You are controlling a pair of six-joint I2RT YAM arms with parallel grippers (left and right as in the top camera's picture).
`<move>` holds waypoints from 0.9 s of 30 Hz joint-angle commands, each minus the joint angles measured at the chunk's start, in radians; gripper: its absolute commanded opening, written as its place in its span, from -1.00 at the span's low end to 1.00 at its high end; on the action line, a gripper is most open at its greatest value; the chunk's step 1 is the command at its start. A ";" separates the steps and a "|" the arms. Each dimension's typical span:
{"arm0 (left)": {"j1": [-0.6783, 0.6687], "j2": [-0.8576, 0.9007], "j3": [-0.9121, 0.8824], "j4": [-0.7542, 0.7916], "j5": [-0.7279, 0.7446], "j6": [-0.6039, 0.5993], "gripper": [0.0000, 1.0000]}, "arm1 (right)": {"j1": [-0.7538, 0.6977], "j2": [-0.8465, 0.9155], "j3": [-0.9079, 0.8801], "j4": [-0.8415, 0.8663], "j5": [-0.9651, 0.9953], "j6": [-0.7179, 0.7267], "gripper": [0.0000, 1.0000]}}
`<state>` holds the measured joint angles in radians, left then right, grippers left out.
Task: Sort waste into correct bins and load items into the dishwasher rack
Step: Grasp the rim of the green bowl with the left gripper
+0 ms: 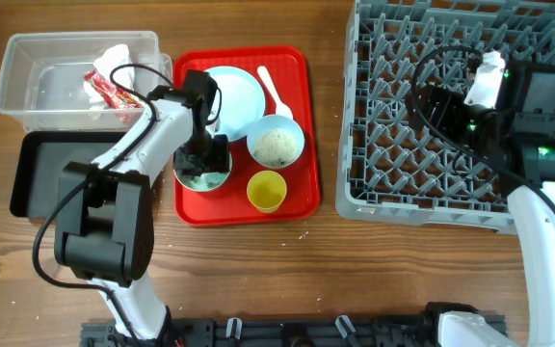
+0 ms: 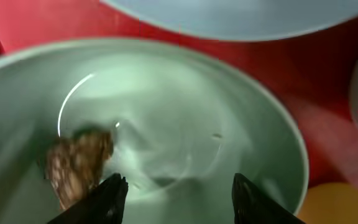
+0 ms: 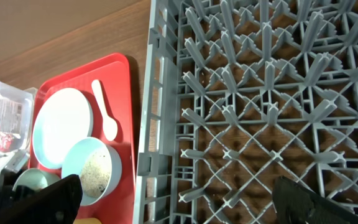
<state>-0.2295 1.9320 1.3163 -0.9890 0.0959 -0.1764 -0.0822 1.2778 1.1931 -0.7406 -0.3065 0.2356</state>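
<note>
My left gripper [image 1: 203, 166] [image 2: 179, 186] is open, lowered into a pale blue-green bowl [image 2: 229, 124] on the red tray. A brown food scrap [image 2: 79, 158] lies in that bowl just beside the left finger. The second bowl [image 1: 276, 145] [image 3: 95, 169] holds rice grains. The plate [image 1: 234, 92], white spoon [image 1: 273, 87] and yellow cup [image 1: 267, 191] also sit on the tray. The red-and-white wrapper [image 1: 109, 87] lies in the clear tub [image 1: 27, 82]. The black tray [image 1: 37, 178] is below the tub. My right gripper [image 1: 441, 101] [image 3: 179, 193] is open and empty above the dishwasher rack [image 1: 432, 207].
The flat red serving tray [image 1: 302, 207] lies between the bins and the rack. The rack's upright pegs [image 3: 260, 93] stand under my right gripper. Bare wooden table [image 1: 258, 280] runs along the front.
</note>
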 commanded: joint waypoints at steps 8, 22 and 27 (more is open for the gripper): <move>-0.076 -0.024 0.103 -0.066 0.079 0.146 0.21 | 0.000 0.009 0.009 0.007 0.002 0.012 1.00; -0.163 -0.019 0.009 0.035 -0.072 0.085 -0.63 | 0.000 0.009 0.009 -0.002 0.002 0.011 0.99; -0.163 -0.021 0.030 0.036 -0.065 -0.003 -0.92 | 0.000 0.009 0.009 -0.001 0.002 0.011 1.00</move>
<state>-0.3965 1.9221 1.3380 -0.9497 0.0227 -0.1108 -0.0822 1.2778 1.1931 -0.7441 -0.3065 0.2356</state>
